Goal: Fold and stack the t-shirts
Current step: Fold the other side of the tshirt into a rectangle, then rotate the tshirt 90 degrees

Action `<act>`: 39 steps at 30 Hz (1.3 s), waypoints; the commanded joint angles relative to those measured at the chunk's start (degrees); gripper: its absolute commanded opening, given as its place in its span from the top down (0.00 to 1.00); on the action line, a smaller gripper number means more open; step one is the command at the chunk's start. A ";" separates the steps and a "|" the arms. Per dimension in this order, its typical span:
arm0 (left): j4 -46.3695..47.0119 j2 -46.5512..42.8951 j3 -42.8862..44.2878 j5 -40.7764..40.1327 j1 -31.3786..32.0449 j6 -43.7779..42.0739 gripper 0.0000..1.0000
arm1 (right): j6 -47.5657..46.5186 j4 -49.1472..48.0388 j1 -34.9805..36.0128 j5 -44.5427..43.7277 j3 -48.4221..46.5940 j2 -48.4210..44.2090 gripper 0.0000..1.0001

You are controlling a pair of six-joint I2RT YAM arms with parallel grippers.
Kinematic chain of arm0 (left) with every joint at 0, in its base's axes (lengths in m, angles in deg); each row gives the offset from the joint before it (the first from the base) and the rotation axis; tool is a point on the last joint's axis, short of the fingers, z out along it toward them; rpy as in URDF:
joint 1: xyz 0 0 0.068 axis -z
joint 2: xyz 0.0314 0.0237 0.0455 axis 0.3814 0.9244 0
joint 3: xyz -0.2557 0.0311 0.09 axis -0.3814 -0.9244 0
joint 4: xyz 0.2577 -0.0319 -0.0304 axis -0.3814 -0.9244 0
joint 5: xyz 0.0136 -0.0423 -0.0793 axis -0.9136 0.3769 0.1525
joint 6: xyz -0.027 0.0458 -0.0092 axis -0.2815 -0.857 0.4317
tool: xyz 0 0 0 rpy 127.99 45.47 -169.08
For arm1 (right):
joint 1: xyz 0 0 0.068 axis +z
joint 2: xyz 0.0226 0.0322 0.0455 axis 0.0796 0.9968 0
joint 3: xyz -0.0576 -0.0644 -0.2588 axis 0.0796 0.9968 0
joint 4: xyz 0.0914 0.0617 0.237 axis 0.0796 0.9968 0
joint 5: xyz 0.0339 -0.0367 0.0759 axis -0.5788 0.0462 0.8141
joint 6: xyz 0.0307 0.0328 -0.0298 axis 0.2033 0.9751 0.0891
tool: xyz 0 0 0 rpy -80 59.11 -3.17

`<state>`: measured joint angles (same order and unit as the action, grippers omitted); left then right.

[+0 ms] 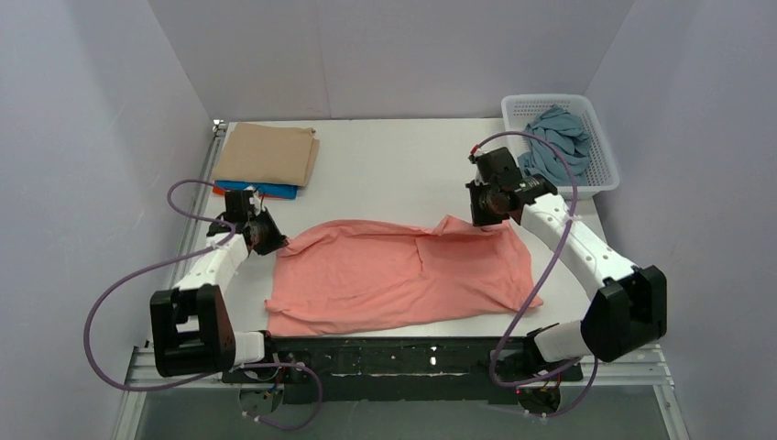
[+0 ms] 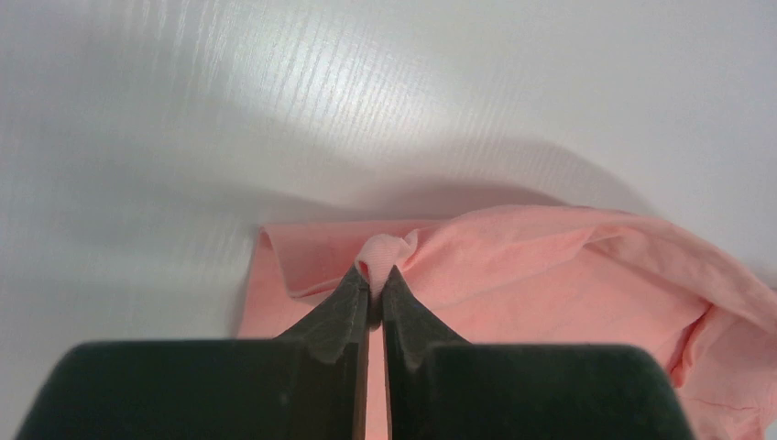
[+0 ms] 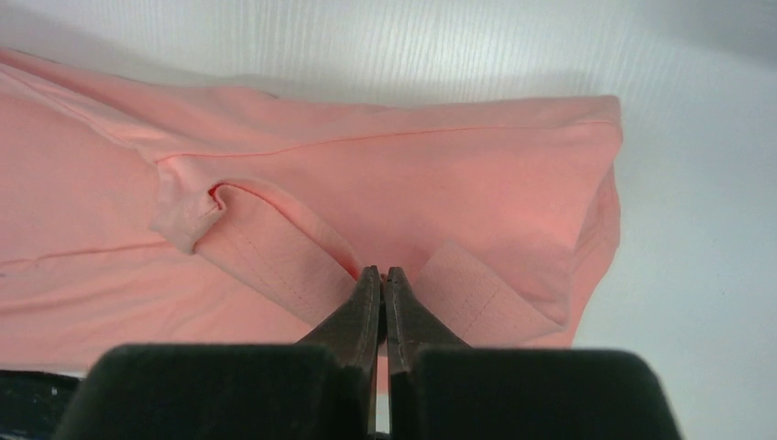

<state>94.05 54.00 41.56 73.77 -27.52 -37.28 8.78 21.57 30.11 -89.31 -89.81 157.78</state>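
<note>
You had the pink shirt (image 1: 403,270) spread over the near middle of the worktop (image 1: 385,165), your left claw (image 2: 376,280) pinching its far-left corner and your right claw (image 3: 382,272) pinching its far-right edge, while the tan shirt (image 1: 266,154) lay folded on the blue shirt (image 1: 275,192) at the far-left corner.

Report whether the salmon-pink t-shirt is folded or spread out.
Spread out, not neatly folded: the salmon-pink t-shirt lies wide across the table, its far edge pinched by the left end effector and the right end effector.
</note>
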 commanded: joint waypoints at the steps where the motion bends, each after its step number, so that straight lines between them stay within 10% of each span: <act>1: -3.00 -11.53 -5.23 -2.28 0.74 0.73 1.00 | 2.12 5.33 0.32 1.52 4.79 -7.83 0.99; 9: -7.00 -38.37 -24.52 -8.84 1.38 14.35 0.96 | 8.13 7.18 1.44 8.34 14.68 -17.97 0.99; 10: -8.87 -41.56 -26.72 -12.63 1.47 17.48 0.88 | 9.87 7.95 1.44 9.58 15.21 -18.27 0.99; 12: -13.20 -47.44 -29.65 -16.37 1.49 21.00 0.36 | 15.74 12.12 1.40 7.42 16.44 -18.40 0.93; 15: -22.74 -54.82 -28.02 -22.24 1.46 23.06 0.07 | 21.60 17.29 1.59 9.21 20.86 -20.80 0.74; 18: -26.61 -58.11 -22.74 -25.40 1.48 21.36 0.02 | 24.49 18.87 1.63 11.70 25.69 -27.68 0.57; 25: -29.25 -40.81 -5.66 -14.50 1.57 24.46 0.02 | 24.64 16.40 1.55 9.87 23.35 -36.73 0.21; 32: -26.84 -14.66 4.58 3.93 10.38 20.91 0.02 | 34.06 1.69 1.40 11.29 25.11 -29.93 0.15; 39: -21.92 5.94 3.36 5.16 20.37 16.79 0.02 | 37.26 -8.08 -0.72 9.97 29.83 -17.27 0.14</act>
<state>73.83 54.64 47.26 75.72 -8.20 -18.11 43.19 21.03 31.14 -77.97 -62.19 136.14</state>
